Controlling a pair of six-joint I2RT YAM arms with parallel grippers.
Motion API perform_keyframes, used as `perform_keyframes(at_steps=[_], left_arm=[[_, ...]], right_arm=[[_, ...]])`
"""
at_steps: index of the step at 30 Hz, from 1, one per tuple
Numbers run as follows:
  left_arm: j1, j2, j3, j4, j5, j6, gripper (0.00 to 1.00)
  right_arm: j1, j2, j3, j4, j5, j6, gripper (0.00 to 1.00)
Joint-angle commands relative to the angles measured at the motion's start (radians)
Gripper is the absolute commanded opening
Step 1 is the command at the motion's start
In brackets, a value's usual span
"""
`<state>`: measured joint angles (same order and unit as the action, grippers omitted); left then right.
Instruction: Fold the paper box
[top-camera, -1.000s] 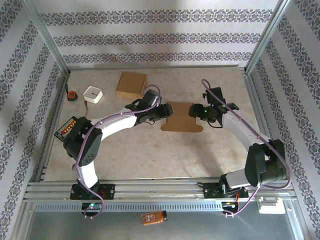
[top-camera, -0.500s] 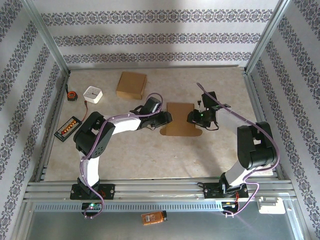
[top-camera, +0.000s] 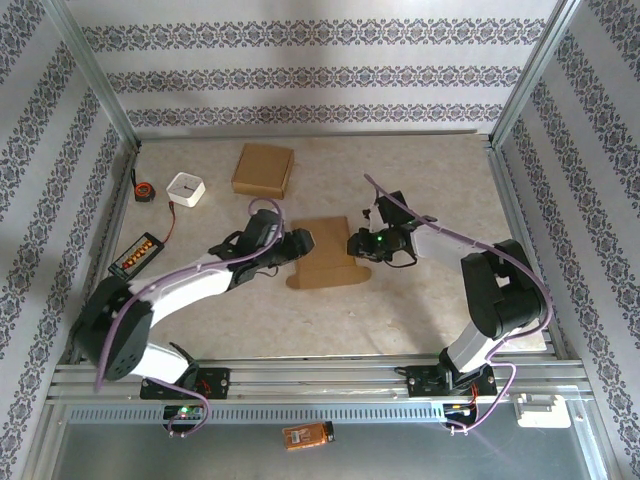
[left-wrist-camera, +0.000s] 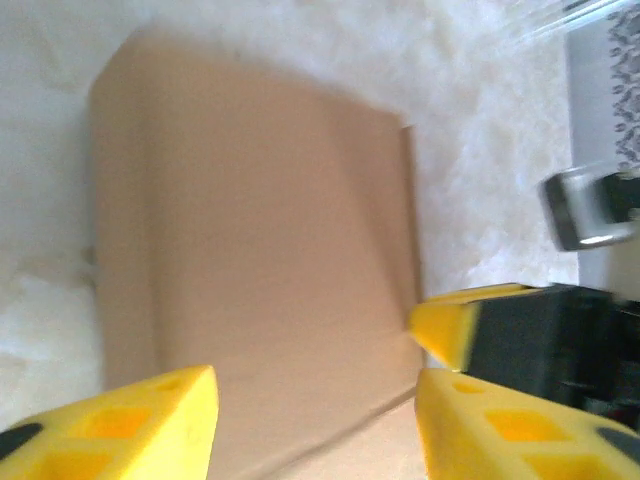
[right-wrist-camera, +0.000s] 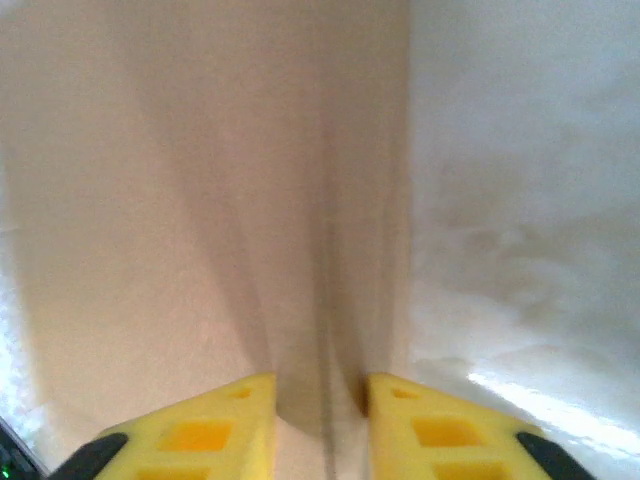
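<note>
The pale marbled table (top-camera: 420, 310) carries everything, with both arms reaching in from its near edge toward the middle. There the paper box (top-camera: 325, 262) stands folded up in brown cardboard, its front flap still sticking out, between the two grippers. The left gripper (top-camera: 297, 246) sits at the box's left edge. In the left wrist view its yellow fingers (left-wrist-camera: 130, 425) stand spread wide above the cardboard with nothing between them. The right gripper (top-camera: 356, 245) is at the box's right edge, facing the left one across it. In the right wrist view its fingers (right-wrist-camera: 200, 430) are drawn close together on either side of a raised crease of the cardboard, near the box's edge, and they are closing on that fold. One yellow fingertip of the right gripper also shows at the right side of the left wrist view, touching the box's edge

Well apart, near the back of the table, lies a closed brown box (top-camera: 263, 169). Along the left side lies a black tray (top-camera: 133, 256) with orange pieces in it. A white square block (top-camera: 186, 188) sits further back, and a small tape measure (top-camera: 143, 190) lies just beside that block
</note>
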<state>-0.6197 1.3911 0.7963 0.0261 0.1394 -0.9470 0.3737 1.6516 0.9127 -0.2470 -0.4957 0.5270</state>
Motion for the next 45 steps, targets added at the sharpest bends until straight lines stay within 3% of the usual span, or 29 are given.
perform_keyframes(at_steps=[1,5,9,14,16,19,24,32,34,37,41,45], left_arm=[[0.004,-0.102,-0.048,-0.106,-0.148,0.02,0.75],[0.033,-0.156,-0.109,-0.112,-0.158,-0.013,1.0],[0.083,-0.136,-0.158,-0.055,-0.064,-0.075,1.0],[0.136,-0.03,-0.206,0.294,0.231,-0.078,1.0],[0.138,0.023,-0.172,0.341,0.312,-0.046,1.0],[0.139,0.067,-0.144,0.294,0.284,-0.025,1.0],[0.166,0.12,-0.194,0.417,0.252,-0.104,1.0],[0.168,0.364,-0.176,0.799,0.399,-0.262,1.0],[0.167,0.42,-0.185,0.927,0.396,-0.32,0.97],[0.157,0.471,-0.164,1.018,0.394,-0.367,0.83],[0.132,0.477,-0.122,0.996,0.383,-0.374,0.61],[0.126,0.411,-0.13,0.937,0.348,-0.363,0.46]], right_arm=[[-0.021,0.028,-0.074,0.059,0.028,0.035,0.21],[-0.058,0.075,-0.105,0.106,-0.032,0.031,0.21],[-0.075,0.083,-0.14,0.169,-0.066,0.034,0.2],[-0.106,0.092,-0.177,0.23,-0.141,0.025,0.17],[-0.114,0.094,-0.191,0.25,-0.15,0.026,0.15],[-0.132,0.089,-0.221,0.301,-0.18,0.028,0.14],[-0.177,0.112,-0.233,0.354,-0.253,0.055,0.14],[-0.185,0.128,-0.224,0.351,-0.25,0.052,0.14],[-0.185,0.126,-0.224,0.346,-0.245,0.05,0.14],[-0.185,0.12,-0.222,0.339,-0.248,0.051,0.15],[-0.185,0.094,-0.227,0.327,-0.243,0.056,0.18],[-0.184,-0.015,-0.229,0.279,-0.213,0.076,0.3]])
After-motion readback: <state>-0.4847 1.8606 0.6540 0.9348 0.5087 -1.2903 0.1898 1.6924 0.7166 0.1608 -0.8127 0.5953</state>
